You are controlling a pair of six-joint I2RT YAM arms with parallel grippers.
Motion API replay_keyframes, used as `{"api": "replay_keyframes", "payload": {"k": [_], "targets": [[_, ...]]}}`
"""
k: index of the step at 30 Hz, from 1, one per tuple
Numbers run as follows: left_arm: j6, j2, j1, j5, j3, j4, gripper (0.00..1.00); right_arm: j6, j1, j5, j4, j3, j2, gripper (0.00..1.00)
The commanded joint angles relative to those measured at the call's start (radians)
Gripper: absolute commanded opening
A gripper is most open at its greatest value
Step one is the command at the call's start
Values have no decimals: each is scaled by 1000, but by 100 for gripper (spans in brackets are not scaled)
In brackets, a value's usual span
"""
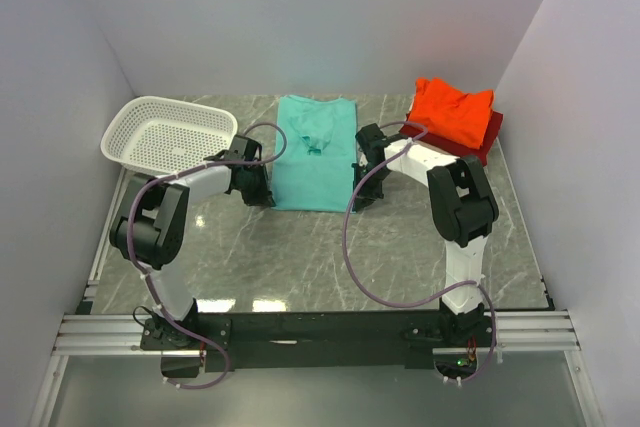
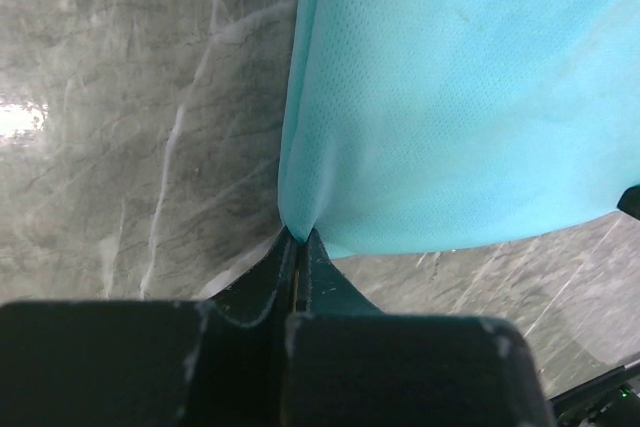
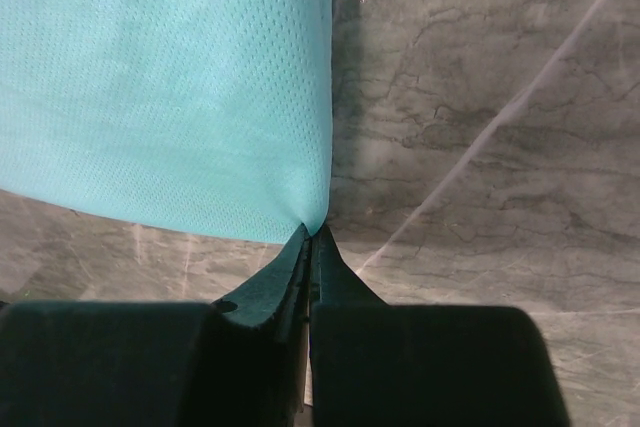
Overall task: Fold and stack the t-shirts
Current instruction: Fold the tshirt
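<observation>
Since teal t-shirt (image 1: 316, 152) lies flat on desk (image 1: 400, 257), long axis 12-to-6, we grip both near corners: left hand (image 2: 298, 245) clamped on 7 o'clock corner, right hand (image 3: 311, 239) clamped on 5 o'clock corner. We judge fold runs toward 12. Folded orange-red t-shirt (image 1: 452, 112) sits at 2 o'clock.

Left fingers (image 2: 272, 269) and right fingers (image 3: 336, 269) are pinched tight — wrists low.

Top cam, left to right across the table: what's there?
white mesh basket → left gripper → teal t-shirt → right gripper → orange-red t-shirt
</observation>
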Motion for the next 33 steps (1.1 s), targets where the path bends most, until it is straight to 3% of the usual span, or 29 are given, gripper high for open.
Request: {"api": "replay_keyframes", "payload": {"k": [1, 14, 33], "targets": [[28, -37, 2, -80, -17, -59, 0, -8, 5, 70, -42, 27, -32, 0], [20, -121, -8, -77, -13, -110, 0, -3, 2, 76, -85, 35, -95, 0], [-59, -409, -70, -19, -52, -311, 0, 3, 25, 87, -237, -59, -392, 0]]}}
